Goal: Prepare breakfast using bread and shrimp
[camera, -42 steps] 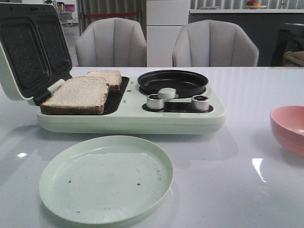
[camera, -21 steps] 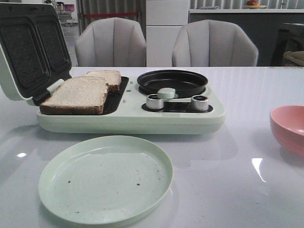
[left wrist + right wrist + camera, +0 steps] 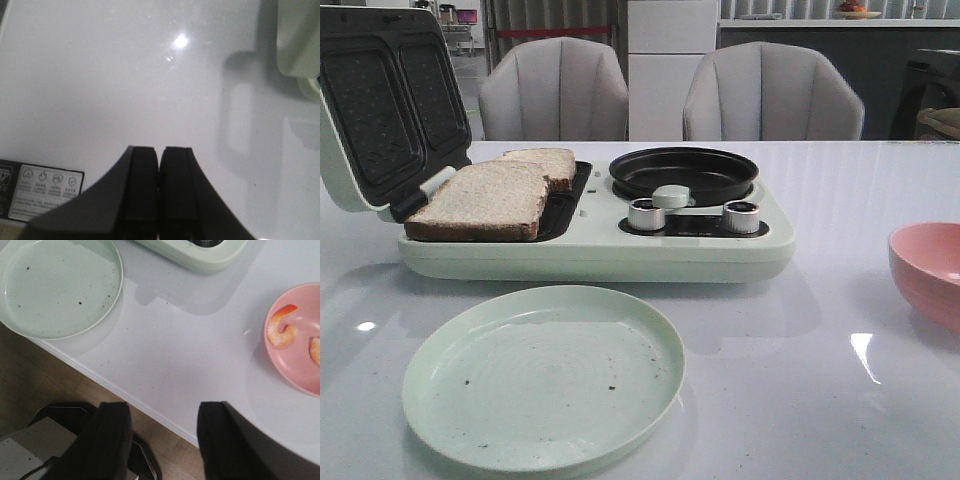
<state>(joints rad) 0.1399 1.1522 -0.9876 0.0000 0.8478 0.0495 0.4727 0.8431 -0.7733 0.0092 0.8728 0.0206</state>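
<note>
Two slices of bread (image 3: 485, 198) lie on the open sandwich plate of the pale-green breakfast maker (image 3: 590, 255), one overlapping the other (image 3: 545, 163). Two shrimp (image 3: 281, 331) lie in a pink bowl (image 3: 295, 370) at the table's right; the bowl also shows in the front view (image 3: 928, 270). My left gripper (image 3: 159, 165) is shut and empty over bare white table. My right gripper (image 3: 162, 427) is open and empty above the table's front edge. Neither gripper shows in the front view.
A pale-green empty plate (image 3: 542, 375) sits in front of the breakfast maker, also in the right wrist view (image 3: 57, 287). A black round pan (image 3: 683, 172) and two silver knobs (image 3: 645, 214) are on the maker's right half. Its lid (image 3: 380, 105) stands open at left. Two chairs stand behind the table.
</note>
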